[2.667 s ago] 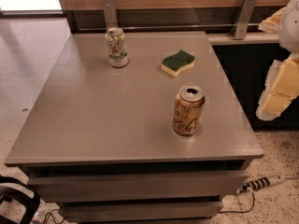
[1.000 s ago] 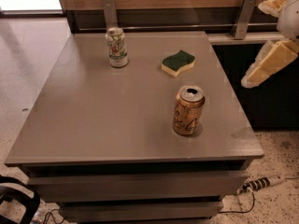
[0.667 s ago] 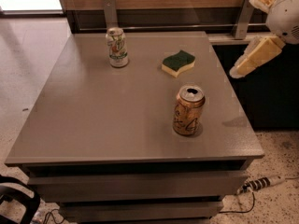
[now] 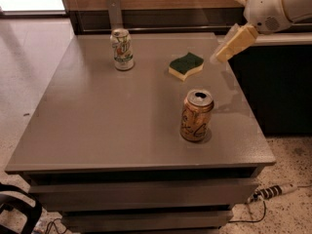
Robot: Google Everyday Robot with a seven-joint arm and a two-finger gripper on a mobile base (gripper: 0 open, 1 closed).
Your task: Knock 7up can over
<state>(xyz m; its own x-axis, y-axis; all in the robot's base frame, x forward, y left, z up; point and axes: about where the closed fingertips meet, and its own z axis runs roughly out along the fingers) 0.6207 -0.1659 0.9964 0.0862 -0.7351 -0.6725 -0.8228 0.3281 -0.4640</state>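
The 7up can (image 4: 122,49) is silvery-white with green and red markings. It stands upright near the back left of the grey table (image 4: 107,126). My gripper (image 4: 225,50) comes in from the upper right on a white arm, above the table's back right edge. It is just right of a sponge and far right of the 7up can, touching nothing.
An orange-gold can (image 4: 196,116) with dark script stands upright at the front right. A green and yellow sponge (image 4: 185,66) lies at the back, right of centre. A metal bracket (image 4: 114,12) rises behind the 7up can. A power strip (image 4: 271,191) lies on the floor at lower right.
My arm has swung up and left from the right edge of the view, and the gripper now reaches over the table's back right edge. The cans and sponge have not moved.
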